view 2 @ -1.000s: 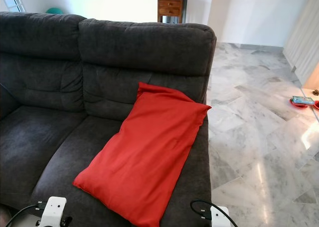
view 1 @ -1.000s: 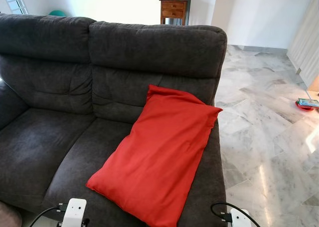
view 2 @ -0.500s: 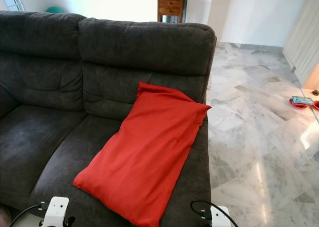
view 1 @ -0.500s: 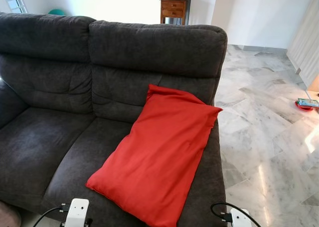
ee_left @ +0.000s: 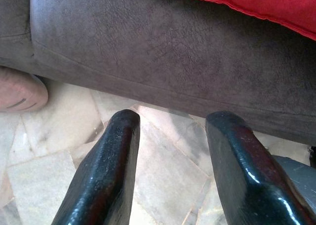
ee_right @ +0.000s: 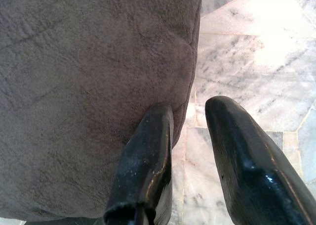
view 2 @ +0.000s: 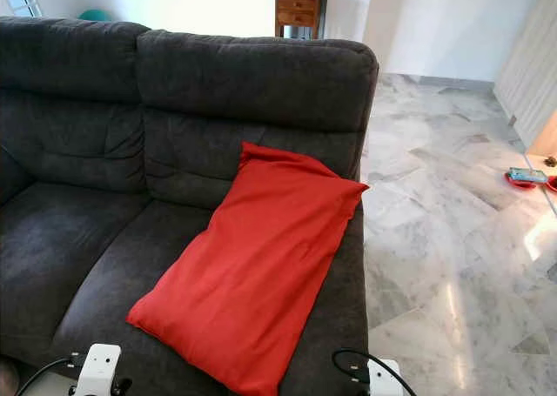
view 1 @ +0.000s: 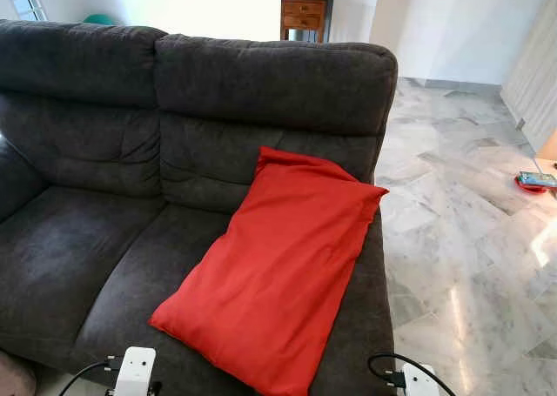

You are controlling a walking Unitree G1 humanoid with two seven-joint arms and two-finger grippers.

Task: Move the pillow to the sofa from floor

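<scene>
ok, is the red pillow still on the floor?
No, the red pillow lies on the dark grey sofa, its top corner leaning against the backrest.

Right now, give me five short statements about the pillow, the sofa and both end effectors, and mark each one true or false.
1. The red pillow lies on the grey sofa. True.
2. The pillow's upper end leans against the sofa's backrest. True.
3. The left end effector is clamped on the pillow. False: its fingers are apart, holding nothing, above the marble floor by the sofa's front edge.
4. The right end effector is open and empty. True.
5. The pillow rests on the sofa's left seat. False: it lies on the right seat, near the sofa's right end.
</scene>
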